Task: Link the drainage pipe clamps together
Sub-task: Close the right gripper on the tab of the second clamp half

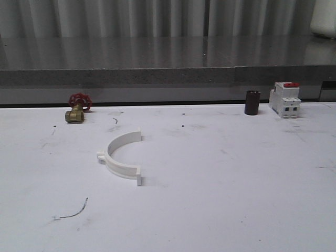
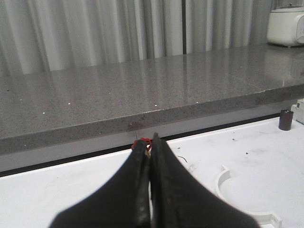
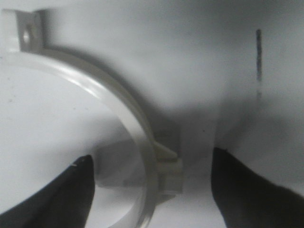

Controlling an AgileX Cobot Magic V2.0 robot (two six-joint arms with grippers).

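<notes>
Clamp halves lie apart: we see one half-ring on the white table, at five o'clock from the brass valve. Our right gripper is spread, straddling the second half-ring at its lug. Our left gripper is pressed together, holding nothing.

A white table meets a grey speckled counter before pale pleated curtains.
</notes>
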